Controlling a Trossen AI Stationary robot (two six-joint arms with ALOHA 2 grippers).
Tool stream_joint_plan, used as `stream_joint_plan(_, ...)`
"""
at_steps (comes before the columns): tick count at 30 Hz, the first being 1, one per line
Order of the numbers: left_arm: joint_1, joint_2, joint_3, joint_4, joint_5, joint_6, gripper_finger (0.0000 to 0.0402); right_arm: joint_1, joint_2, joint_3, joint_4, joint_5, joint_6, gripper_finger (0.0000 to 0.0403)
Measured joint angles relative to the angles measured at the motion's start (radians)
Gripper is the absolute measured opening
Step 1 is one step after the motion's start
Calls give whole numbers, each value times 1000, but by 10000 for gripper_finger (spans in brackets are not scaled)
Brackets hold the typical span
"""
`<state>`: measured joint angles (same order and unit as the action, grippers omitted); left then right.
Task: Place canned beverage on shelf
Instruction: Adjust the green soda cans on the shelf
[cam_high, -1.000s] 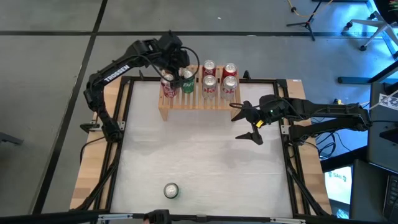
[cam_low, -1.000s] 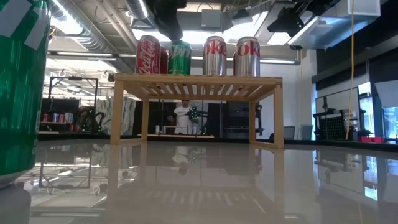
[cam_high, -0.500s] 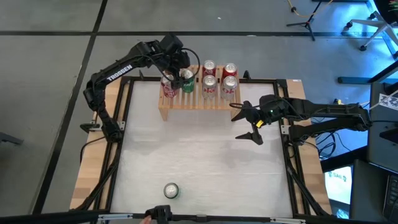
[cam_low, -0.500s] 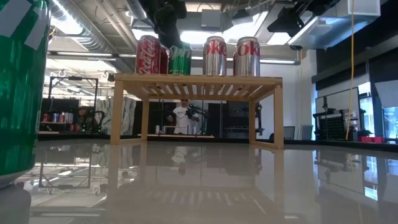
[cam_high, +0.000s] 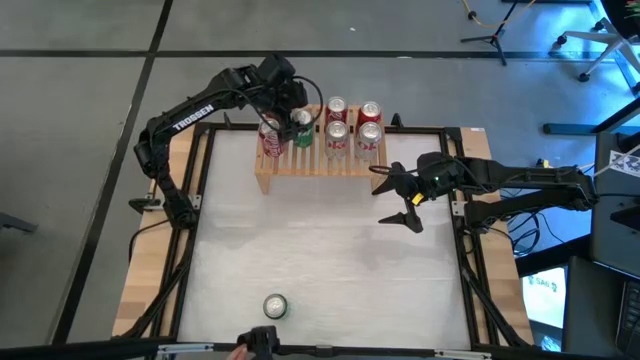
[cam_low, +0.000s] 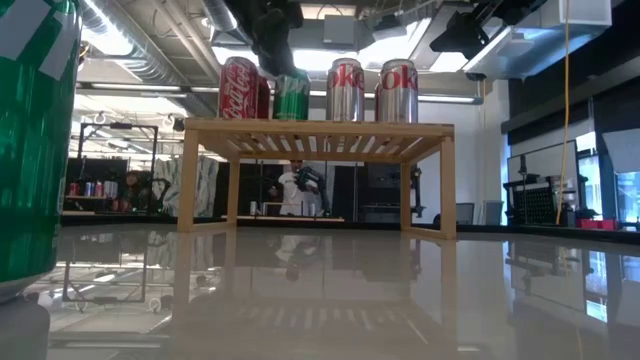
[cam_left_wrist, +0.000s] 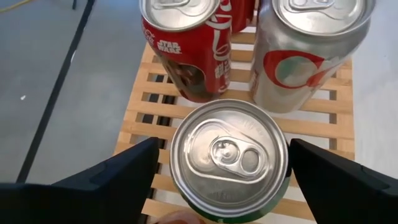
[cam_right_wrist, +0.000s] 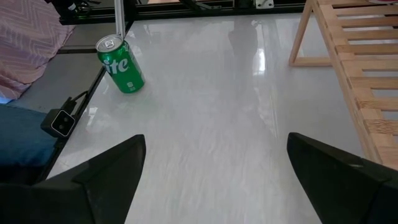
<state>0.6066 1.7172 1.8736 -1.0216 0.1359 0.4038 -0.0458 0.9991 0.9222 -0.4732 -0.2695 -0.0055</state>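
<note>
The light-wood shelf (cam_high: 310, 165) stands at the table's far side with several cans upright on its slats. One of them is a green can with a silver top (cam_left_wrist: 230, 158), standing on its base beside a red cola can (cam_left_wrist: 186, 50). My left gripper (cam_high: 299, 118) is open over the green can, one finger on each side of its top. Wood shows between one finger (cam_left_wrist: 124, 177) and the rim. The other finger (cam_left_wrist: 336, 180) is very close to it. My right gripper (cam_high: 405, 197) hangs open over the table's right side, holding nothing.
A second green can (cam_high: 275, 305) stands by the table's near edge; it looms at the left of the low view (cam_low: 35, 140). Silver cans (cam_low: 345, 90) stand at the front of the shelf's right half, with red cans behind them. A person's blue-clad legs (cam_right_wrist: 22, 143) show beyond the table's edge.
My left gripper has come down a little over the green can on the shelf, and in the low view it now covers the can's top. The can has stayed upright in its place.
</note>
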Motion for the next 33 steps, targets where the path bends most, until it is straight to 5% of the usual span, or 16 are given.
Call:
stream_joint_plan(9, 13, 0, 0, 6, 6, 0, 319, 0, 0, 0, 0, 0, 0, 386)
stream_joint_plan(33, 60, 43, 2, 59, 3, 52, 316, 0, 0, 0, 0, 0, 0, 386)
